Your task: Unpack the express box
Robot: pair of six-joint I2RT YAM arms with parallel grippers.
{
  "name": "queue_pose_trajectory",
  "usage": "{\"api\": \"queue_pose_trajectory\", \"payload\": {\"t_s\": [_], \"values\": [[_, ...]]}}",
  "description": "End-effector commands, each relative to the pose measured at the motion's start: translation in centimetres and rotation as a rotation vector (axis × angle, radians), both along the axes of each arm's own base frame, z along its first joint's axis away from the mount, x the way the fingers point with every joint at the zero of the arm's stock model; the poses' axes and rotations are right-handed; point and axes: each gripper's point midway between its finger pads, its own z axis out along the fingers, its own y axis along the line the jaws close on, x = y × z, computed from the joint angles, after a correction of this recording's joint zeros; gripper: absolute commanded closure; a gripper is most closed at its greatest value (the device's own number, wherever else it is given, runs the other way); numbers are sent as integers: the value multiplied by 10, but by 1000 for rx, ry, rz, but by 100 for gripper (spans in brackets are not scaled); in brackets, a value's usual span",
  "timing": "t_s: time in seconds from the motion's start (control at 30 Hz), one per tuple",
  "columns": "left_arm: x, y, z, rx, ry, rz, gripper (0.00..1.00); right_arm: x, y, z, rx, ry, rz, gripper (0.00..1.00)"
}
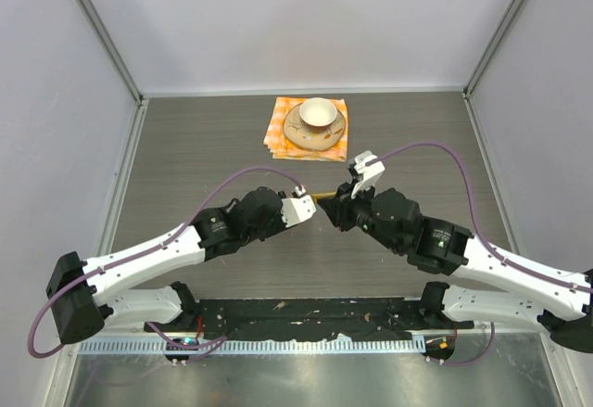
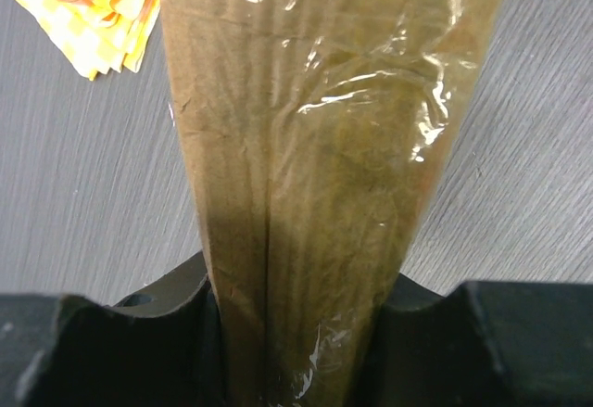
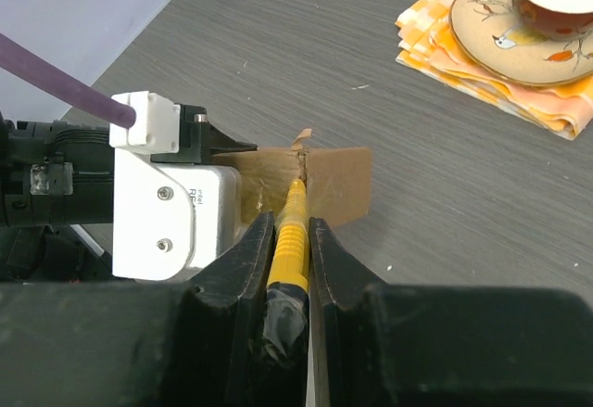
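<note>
The express box (image 1: 323,194) is off the table (image 1: 204,147), held in the air near the middle of the workspace where the two arms meet. It is well short of the orange checkered cloth (image 1: 278,143) at the far side. In the left wrist view the box (image 2: 315,166) fills most of the frame, its brown cardboard creased and covered with glossy clear tape that catches the light. It narrows down between the dark fingers (image 2: 111,351) of the left gripper (image 2: 306,356), which is clamped on its near end. The right gripper (image 3: 289,240) is pinched tight around a slim yellow tool (image 3: 292,231) with a ribbed grip (what kind of tool it is cannot be told). The shaft runs forward between the jaws, and its tip meets the edge of the box (image 3: 338,180), where a small scrap of tape or card sticks up. Just left of that contact point, the white block of the left gripper (image 3: 176,212) sits against the box. From above, the left gripper (image 1: 313,203) and right gripper (image 1: 338,208) face each other almost nose to nose, with only a thin brown sliver of the box showing between them. On the cloth stands a saucer (image 1: 301,133) with painted decoration, and on the saucer a cup (image 1: 317,111), upright and white inside.
</note>
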Motion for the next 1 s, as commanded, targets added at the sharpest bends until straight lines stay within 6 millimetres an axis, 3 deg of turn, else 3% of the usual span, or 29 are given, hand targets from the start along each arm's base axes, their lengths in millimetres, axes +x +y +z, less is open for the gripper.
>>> {"api": "queue_pose_trajectory", "payload": {"t_s": [0.0, 0.27, 0.57, 0.67, 0.7, 0.83, 0.87, 0.93, 0.97], "values": [[39, 6, 41, -131, -163, 190, 100, -46, 9, -22, -51, 165, 131, 99], [42, 10, 42, -139, -165, 207, 100, -57, -2, -31, -81, 224, 120, 99], [38, 9, 42, -152, -143, 197, 100, -53, 2, -34, -86, 204, 114, 99], [37, 10, 40, -160, -129, 208, 100, -51, -10, -26, -80, 162, 99, 99], [37, 10, 39, -161, -122, 215, 100, -53, -16, -14, -49, 135, 104, 99], [34, 11, 27, -160, -53, 269, 100, -65, -11, 10, -8, 20, 234, 99], [35, 8, 30, -184, -39, 294, 100, -70, -7, 13, -9, 6, 275, 99], [35, 10, 18, -148, 9, 336, 100, -77, 2, 13, -37, -18, 327, 99], [37, 6, 24, -162, 24, 347, 99, -81, 7, 20, -46, -51, 365, 99]]}}
